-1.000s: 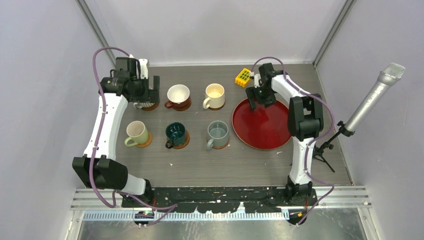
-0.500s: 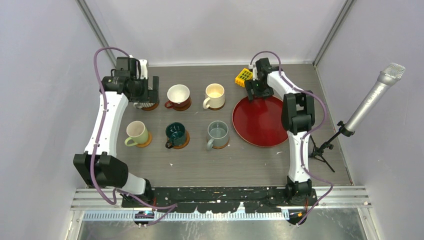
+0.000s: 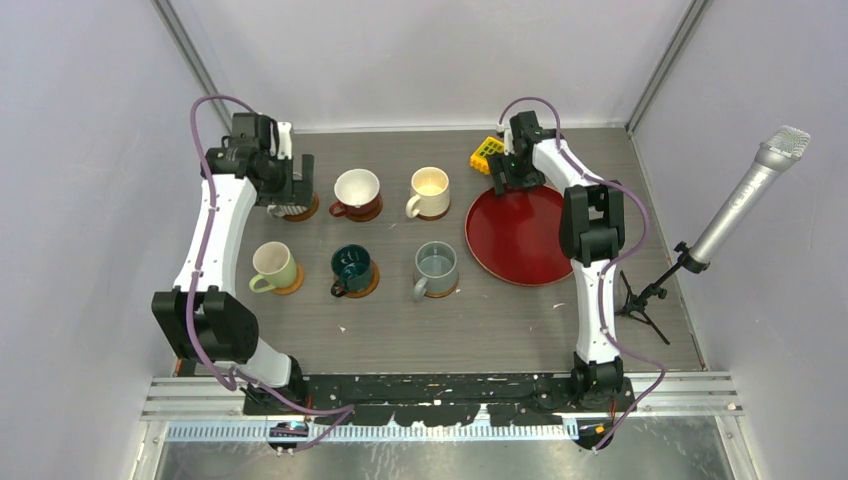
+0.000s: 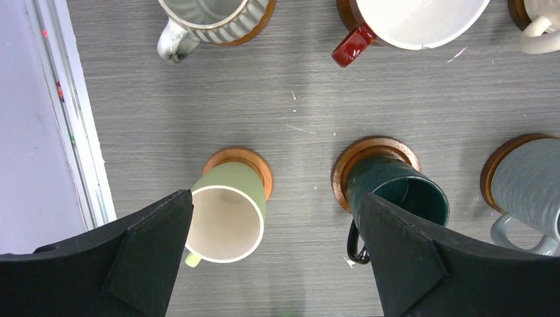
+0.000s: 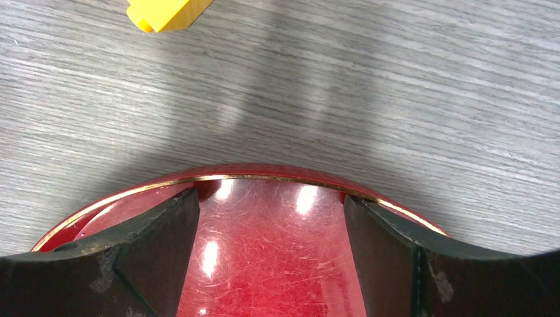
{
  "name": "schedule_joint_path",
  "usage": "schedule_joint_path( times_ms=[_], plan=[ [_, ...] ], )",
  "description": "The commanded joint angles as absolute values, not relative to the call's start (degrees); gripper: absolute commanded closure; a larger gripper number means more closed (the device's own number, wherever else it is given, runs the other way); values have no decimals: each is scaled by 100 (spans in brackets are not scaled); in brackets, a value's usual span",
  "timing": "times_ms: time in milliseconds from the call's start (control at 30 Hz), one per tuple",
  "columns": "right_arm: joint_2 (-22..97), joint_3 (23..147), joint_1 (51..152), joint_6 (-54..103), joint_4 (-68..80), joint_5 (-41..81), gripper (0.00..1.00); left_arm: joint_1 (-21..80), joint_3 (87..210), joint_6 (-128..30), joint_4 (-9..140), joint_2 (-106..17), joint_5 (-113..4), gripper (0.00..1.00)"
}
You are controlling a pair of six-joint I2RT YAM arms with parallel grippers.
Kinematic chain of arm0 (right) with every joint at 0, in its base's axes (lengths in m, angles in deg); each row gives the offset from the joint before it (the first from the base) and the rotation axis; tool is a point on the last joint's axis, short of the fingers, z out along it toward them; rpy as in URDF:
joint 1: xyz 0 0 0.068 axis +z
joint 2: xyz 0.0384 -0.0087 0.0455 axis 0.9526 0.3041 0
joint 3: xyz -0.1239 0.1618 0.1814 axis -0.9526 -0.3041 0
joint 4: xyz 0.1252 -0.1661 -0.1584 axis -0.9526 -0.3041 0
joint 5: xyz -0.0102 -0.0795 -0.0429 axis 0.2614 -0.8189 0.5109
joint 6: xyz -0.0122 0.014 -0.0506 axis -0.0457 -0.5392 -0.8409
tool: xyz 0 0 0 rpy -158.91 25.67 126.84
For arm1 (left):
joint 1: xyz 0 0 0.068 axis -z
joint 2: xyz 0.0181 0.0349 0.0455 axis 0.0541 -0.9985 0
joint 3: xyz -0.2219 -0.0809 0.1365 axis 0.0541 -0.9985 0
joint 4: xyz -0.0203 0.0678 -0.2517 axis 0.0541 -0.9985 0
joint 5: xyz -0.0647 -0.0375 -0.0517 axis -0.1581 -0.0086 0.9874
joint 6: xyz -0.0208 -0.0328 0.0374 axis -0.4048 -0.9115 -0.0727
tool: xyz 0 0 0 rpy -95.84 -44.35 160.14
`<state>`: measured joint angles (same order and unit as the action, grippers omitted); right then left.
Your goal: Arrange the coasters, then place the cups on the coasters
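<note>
Jaws on both arms stand wide apart, empty.
Six cups [image 3: 352, 266] sit on coasters [image 4: 376, 146] in two rows; left gripper [image 3: 293, 188] hangs above the ribbed cup [image 4: 211, 16], right gripper [image 3: 512, 180] reaches down inside the tray, against its far rim.

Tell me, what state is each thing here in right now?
green mug, upright on a coaster, empty
teal mug, upright on a coaster, empty
ribbed mug, upright on a coaster
brown mug, upright on a coaster
cream mug, upright on a coaster
grey mug, upright on a coaster
red tray, lying flat
left gripper, open, holding nothing
right gripper, open, holding nothing
</note>
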<state>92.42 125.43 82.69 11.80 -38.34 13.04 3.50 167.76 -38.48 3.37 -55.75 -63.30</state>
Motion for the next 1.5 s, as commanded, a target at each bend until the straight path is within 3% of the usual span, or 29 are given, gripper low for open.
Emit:
schedule_joint_path(
  times_ms=[0, 467, 700, 1100, 1467],
  plan=[
    [9168, 12850, 8221, 1052, -3703, 1282, 15, 137, 17099, -3792, 307, -5725, -6022, 0],
    [7748, 12801, 8177, 786, -4313, 2321, 15, 29, 18751, -3209, -416, -6968, -5383, 0],
    [7096, 12474, 8178, 791, -4691, 2805, 15, 78, 18162, -2822, 204, -6978, -4633, 0],
    [6533, 11891, 8184, 818, -4732, 2898, 15, 590, 17158, -3063, 1481, -7241, -5073, 4],
    [6464, 11797, 8179, 750, -4744, 2785, 14, 745, 17189, -3170, 1749, -7794, -5123, 6]
  ],
)
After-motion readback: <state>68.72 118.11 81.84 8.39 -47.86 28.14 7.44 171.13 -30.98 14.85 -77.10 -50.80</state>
